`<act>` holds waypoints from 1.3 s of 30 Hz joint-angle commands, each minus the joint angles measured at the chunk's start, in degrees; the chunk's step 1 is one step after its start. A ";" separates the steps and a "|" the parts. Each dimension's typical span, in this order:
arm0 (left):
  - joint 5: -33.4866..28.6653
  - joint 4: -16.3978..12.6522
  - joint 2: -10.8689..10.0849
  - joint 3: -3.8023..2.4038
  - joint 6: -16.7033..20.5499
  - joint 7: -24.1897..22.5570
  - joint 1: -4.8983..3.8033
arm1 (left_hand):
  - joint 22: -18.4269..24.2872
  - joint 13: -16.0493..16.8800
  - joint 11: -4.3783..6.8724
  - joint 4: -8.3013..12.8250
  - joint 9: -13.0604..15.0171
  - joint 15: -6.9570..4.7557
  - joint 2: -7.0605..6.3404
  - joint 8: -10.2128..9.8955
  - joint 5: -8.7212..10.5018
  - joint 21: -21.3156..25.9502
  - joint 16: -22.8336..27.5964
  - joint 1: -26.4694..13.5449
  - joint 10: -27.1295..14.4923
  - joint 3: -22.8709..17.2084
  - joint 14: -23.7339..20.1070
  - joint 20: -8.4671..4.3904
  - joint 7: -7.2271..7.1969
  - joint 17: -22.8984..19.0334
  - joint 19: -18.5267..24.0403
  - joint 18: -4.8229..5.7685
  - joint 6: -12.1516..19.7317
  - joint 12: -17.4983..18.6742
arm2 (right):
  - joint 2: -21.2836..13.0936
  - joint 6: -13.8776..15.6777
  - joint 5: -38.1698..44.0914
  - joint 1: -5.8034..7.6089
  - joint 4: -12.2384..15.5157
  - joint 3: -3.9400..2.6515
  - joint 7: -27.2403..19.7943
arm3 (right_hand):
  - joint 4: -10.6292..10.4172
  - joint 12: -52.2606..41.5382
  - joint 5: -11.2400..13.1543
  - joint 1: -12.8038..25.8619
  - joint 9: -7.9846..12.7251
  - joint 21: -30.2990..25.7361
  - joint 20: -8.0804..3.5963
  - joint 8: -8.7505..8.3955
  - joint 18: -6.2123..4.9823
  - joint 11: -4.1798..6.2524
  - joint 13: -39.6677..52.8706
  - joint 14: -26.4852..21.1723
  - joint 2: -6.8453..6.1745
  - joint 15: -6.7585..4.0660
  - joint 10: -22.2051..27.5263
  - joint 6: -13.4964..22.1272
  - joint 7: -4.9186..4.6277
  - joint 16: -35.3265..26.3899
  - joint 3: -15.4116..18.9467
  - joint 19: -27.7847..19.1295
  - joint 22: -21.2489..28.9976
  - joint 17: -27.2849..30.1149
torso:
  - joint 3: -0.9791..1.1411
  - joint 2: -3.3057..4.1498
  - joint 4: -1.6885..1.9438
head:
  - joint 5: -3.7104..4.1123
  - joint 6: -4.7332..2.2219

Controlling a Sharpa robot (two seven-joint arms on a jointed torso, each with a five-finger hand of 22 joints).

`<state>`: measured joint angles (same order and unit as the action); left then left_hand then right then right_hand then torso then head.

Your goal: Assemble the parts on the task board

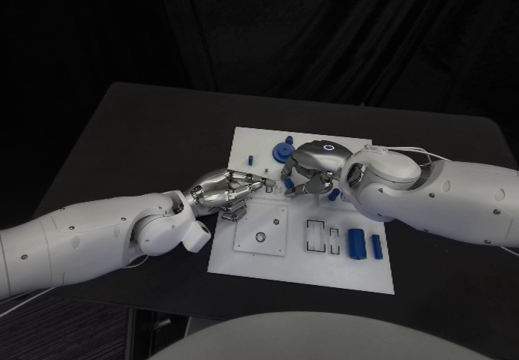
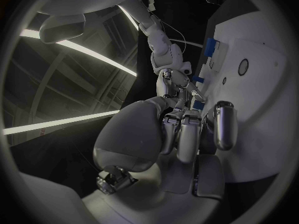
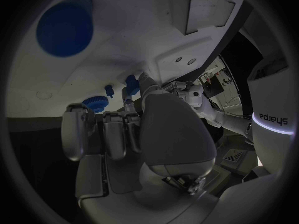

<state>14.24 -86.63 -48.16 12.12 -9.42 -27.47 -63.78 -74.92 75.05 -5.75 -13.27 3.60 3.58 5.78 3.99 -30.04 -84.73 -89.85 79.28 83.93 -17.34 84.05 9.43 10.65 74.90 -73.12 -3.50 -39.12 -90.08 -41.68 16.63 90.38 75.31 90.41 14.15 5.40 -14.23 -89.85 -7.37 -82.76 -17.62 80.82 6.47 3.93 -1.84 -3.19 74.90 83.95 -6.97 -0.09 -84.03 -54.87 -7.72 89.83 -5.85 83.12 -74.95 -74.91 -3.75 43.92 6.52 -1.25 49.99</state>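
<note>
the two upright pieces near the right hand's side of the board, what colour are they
Blue. The two upright pieces stand on the white task board, clearest in the head view.

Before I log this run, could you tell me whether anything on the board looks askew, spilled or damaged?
Nothing stands out. The white board lies flat on the table, two blue blocks sit side by side, and both hands, left and right, meet over its middle.

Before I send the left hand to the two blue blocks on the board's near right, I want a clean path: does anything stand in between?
Nothing upright blocks it. Between the left hand and the blue blocks lie a flat square plate and rectangular slots in the board. The right hand hovers farther back, off that line.
</note>
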 commanded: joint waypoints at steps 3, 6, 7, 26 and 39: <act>-0.18 -0.05 0.10 -0.03 -0.49 -0.78 0.14 | -6.05 14.95 -0.41 -0.11 0.06 0.30 0.25 -0.27 -0.36 0.32 -0.15 0.02 6.07 -0.41 5.95 0.39 0.11 15.10 -0.09 0.29 -0.29 0.08 | -0.13 -0.06 0.44 -0.14 0.07 -0.02 0.43 | -0.78 -0.15 1.51 -0.28 1.29 -2.20 -0.25 -0.33 -1.35 0.42 15.10 6.05 -0.96 -0.15 -5.97 4.00 0.17 0.17 0.45 -1.92 -10.77 -15.09 | 0.01 0.00 -0.04 | -0.04 0.01; -0.18 -0.03 0.10 -0.03 -0.49 -0.81 0.17 | -6.05 14.95 -0.41 -0.11 0.06 0.30 0.25 -0.27 -0.36 0.32 -0.15 0.02 6.07 -0.41 5.95 0.39 0.11 15.10 -0.09 0.29 -0.29 0.08 | -0.19 0.31 0.44 -0.14 0.09 -0.02 0.14 | -1.15 -0.15 2.22 -0.08 1.57 -3.07 -0.35 -0.22 -1.56 0.54 15.10 6.05 -1.17 -0.28 -5.97 4.54 0.29 0.17 0.67 -2.52 -10.47 -15.09 | 0.02 -0.01 -0.03 | -0.05 0.01; -0.18 -0.03 0.10 -0.03 -0.49 -0.81 0.17 | -6.05 14.95 -0.41 -0.11 0.06 0.30 0.25 -0.27 -0.36 0.32 -0.15 0.02 6.07 -0.41 5.95 0.39 0.11 15.10 -0.09 0.29 -0.29 0.08 | -0.22 0.50 0.44 -0.14 0.11 -0.02 0.05 | -1.30 -0.15 2.45 0.00 1.67 -3.32 -0.38 -0.21 -1.62 0.59 15.10 6.05 -1.26 -0.31 -5.97 4.71 0.36 0.17 0.75 -2.69 -10.39 -15.09 | 0.02 -0.02 -0.01 | -0.03 0.01; -0.18 -2.10 -1.76 -0.05 3.62 -1.39 0.21 | -5.91 14.95 -0.20 0.36 0.10 0.22 0.29 -0.27 -1.54 0.48 -0.15 0.47 6.07 -0.98 5.95 0.54 -0.17 15.10 0.26 0.15 -0.85 0.08 | -4.35 12.31 -3.12 2.50 4.83 -0.08 -7.82 | -2.35 -0.15 4.07 1.62 1.98 -5.49 -0.82 1.42 -2.01 1.12 15.10 6.05 -1.90 -0.73 -5.97 2.39 1.05 0.17 1.26 -3.94 -9.85 -15.09 | 0.04 -0.02 -0.06 | 0.13 0.01; -0.18 -4.09 -3.17 -0.05 6.79 2.25 -4.17 | -5.79 14.95 -0.46 0.50 0.32 0.26 -0.06 0.10 -2.99 0.64 -0.15 0.46 6.07 -1.25 5.95 0.68 0.24 15.10 0.58 0.03 -2.69 0.08 | -10.59 18.87 -11.05 6.89 7.57 -0.02 -16.26 | -2.38 -0.15 2.67 0.62 1.66 -4.23 -0.75 3.19 -1.62 0.95 15.10 6.05 -0.85 -0.60 -5.97 -1.91 1.10 0.17 0.18 -2.88 -10.47 -15.09 | 0.26 -0.65 -0.49 | -0.62 0.01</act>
<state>14.24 -90.53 -51.55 12.13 -4.20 -26.83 -67.50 -74.91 75.08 -5.75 -12.72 3.86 3.58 5.78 3.99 -32.92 -84.29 -89.85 79.28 83.93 -18.21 84.04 9.88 10.95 74.90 -72.67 -3.50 -41.47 -90.08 -51.98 31.65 82.23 82.08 97.76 14.13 -6.84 -16.57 -89.85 -4.64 -81.97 -15.92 76.38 5.73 6.87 -3.59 -2.35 74.95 83.96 -8.01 -0.51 -84.04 -56.57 -6.62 89.83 -5.36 79.97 -74.95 -74.91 -3.64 43.60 6.22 -1.71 49.99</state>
